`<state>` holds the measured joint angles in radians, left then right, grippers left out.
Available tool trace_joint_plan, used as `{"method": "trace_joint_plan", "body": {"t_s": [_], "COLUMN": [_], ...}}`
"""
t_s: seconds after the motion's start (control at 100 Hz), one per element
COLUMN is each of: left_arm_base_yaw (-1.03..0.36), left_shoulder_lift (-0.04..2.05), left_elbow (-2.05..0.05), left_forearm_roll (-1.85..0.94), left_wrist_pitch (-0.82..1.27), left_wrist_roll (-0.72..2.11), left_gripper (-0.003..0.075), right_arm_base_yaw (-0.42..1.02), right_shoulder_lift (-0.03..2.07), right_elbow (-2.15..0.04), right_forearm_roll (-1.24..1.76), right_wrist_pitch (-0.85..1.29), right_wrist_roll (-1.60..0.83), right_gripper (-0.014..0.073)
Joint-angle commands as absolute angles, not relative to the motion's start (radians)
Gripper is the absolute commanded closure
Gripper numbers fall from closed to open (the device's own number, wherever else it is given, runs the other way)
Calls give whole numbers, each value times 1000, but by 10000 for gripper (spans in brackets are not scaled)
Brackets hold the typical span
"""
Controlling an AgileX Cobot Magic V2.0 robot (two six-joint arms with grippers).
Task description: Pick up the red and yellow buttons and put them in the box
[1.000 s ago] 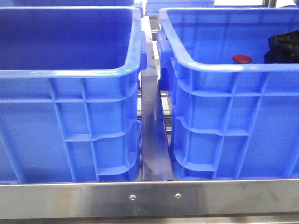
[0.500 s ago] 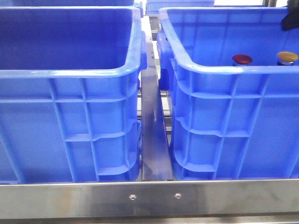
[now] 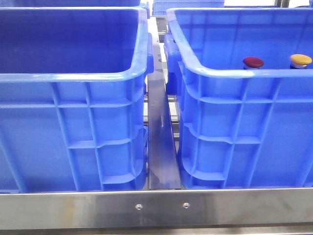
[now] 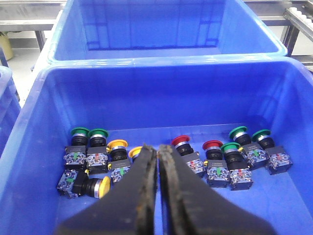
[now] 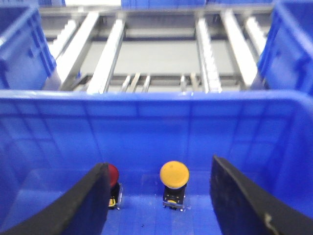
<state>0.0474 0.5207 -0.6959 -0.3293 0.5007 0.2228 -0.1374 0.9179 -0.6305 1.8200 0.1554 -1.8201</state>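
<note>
In the front view, a dark red button [image 3: 253, 62] and an orange-yellow button [image 3: 301, 60] stand upright inside the right blue crate [image 3: 220, 71]. Neither gripper shows in that view. In the right wrist view, my right gripper [image 5: 159, 164] is open and empty above them. The yellow button [image 5: 174, 175] lies between its fingers and apart from them. The red button [image 5: 113, 174] is half hidden behind one finger [image 5: 90, 200]. In the left wrist view, my left gripper [image 4: 157, 150] is shut and empty over a blue crate [image 4: 161, 95] holding several red [image 4: 180, 141], yellow [image 4: 117, 144] and green buttons.
The left blue crate [image 3: 73, 74] stands beside the right one, with a steel rail [image 3: 159, 132] between them and a steel frame edge [image 3: 156, 208] in front. Another blue crate [image 4: 166, 29] stands behind in the left wrist view. Roller tracks [image 5: 146, 58] lie beyond the right crate.
The right gripper's black body has risen out of the front view. The yellow button, which it covered earlier, now stands free beside the red one.
</note>
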Motion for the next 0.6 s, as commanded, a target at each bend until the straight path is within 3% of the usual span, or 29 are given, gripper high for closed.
{"method": "trace_joint_plan", "body": {"t_s": [0.0,0.19,0.53,0.59], "left_arm_base_yaw": [46,46,46,46], "left_shoulder_lift": [524,524,524,524], "left_elbow": [-722,-722,-722,-722], "left_forearm_roll": [-347,-347,-347,-347], "left_wrist_pitch": [424,439,439,439], "left_wrist_roll": [213,213,213,213], "left_gripper": [739,739,739,739], "right_arm_base_yaw": [-127,-125,-125,-125], "right_shoulder_lift": [804,627,521,521], "right_elbow": [-616,-548,-523,-523], "right_forearm_roll": [1919,1919,1919,1919], "right_wrist_pitch": [162,180,221,224], "right_wrist_roll": [-1819,-1819,-1819,-1819], "right_gripper": [129,172,647,658]}}
